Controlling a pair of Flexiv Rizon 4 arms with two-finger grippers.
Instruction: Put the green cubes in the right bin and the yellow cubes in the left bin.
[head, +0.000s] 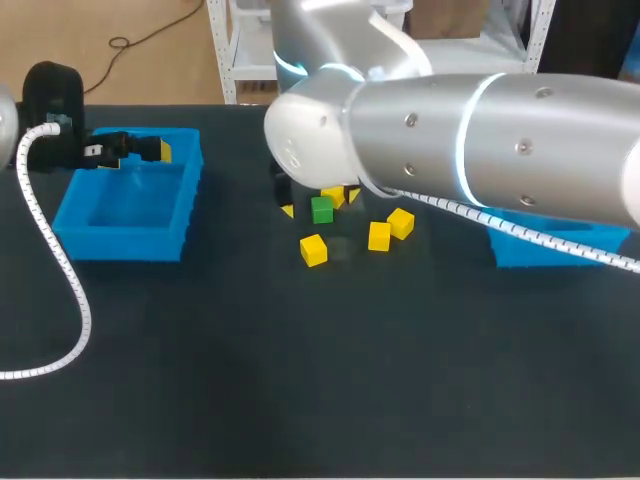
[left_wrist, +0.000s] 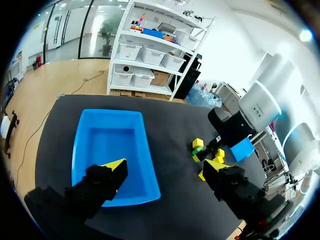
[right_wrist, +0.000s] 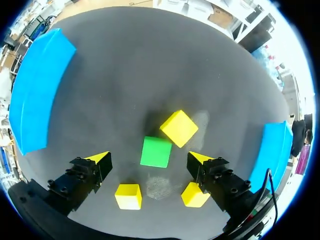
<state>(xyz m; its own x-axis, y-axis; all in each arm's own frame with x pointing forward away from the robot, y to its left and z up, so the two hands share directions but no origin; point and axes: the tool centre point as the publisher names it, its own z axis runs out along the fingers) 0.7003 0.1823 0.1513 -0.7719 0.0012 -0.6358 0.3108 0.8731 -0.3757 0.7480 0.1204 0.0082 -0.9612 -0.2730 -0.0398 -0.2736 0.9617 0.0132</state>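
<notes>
A black matte table top (head: 300, 380) is seen across the whole head view, and a faint pale smudge is picked out on it close under the right wrist camera. Two bins are counted. The left open-topped blue plastic bin (head: 125, 243) is set toward the left edge, and the right open-topped blue plastic bin (head: 560, 246) is largely covered by the silver right arm (head: 480, 140) that sweeps in over it. Between the bins, near the table's middle, the cubes are gathered in a loose cluster. One small green cube (head: 321, 209) is counted, and four small yellow cubes (head: 313, 249) are counted in the head view. One yellow cube is set just beside the green one, and the other three are spread on the near and right side of it, the two on the right side by side. The right gripper (right_wrist: 149, 161) is held above the cluster with its fingers spread wide; the green cube is framed between the two yellow tips and is touched by neither. The left gripper (left_wrist: 164, 169) is held over the left bin, likewise spread wide, and nothing is gripped in it. A white spiral-wrapped cable (head: 60, 260) is trailed from the left arm across the table's left side.
</notes>
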